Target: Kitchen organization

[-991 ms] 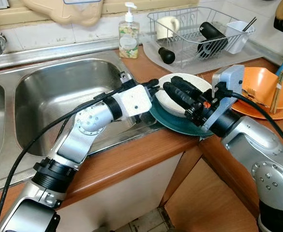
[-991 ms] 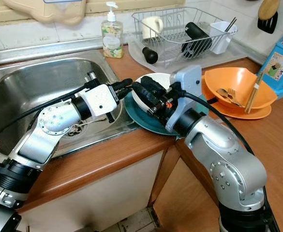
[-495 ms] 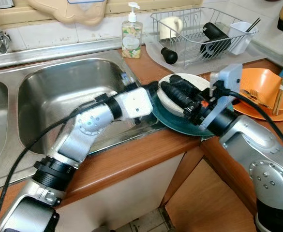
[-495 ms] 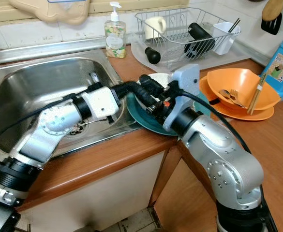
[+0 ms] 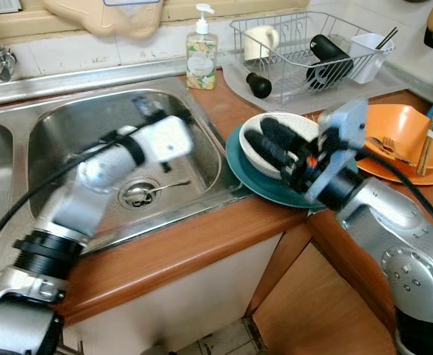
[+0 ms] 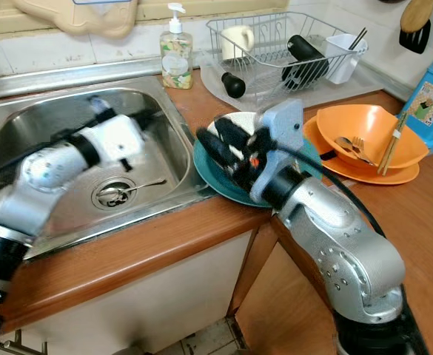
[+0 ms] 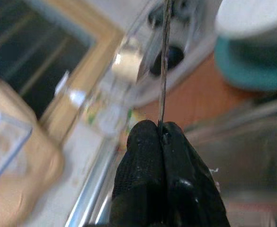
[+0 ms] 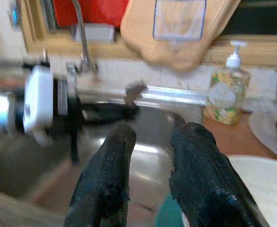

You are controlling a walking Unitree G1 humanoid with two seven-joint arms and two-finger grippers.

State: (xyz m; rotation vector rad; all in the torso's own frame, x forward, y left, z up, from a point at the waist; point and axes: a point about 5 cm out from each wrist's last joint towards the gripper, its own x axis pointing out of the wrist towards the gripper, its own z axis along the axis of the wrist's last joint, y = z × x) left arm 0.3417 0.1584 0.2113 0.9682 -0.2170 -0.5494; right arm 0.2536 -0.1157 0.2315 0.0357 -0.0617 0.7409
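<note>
- My left gripper point(image 7: 163, 142) is pressed shut on a thin metal utensil point(image 7: 165, 66), probably a spoon or fork, held only by the end of its handle. It is now over the sink point(image 5: 61, 140). The grip is very narrow, so I think the utensil can turn or slip out if I swing fast, and the arm is blurred, so it moves fast.
- Another spoon point(image 5: 153, 188) lies on the sink bottom by the drain.
- My right gripper point(image 5: 275, 144) is over the white bowl point(image 5: 305, 122) that sits on the teal plate point(image 5: 264, 188), its fingers point(image 8: 112, 156) a little apart and holding nothing. The plate sits near the tabletop point(image 5: 201, 244) edge, so a push from this arm could shove it off.
- Compared with half a second ago, my left arm has swung away from the plate, back over the sink. The right gripper has stayed over the bowl.
</note>
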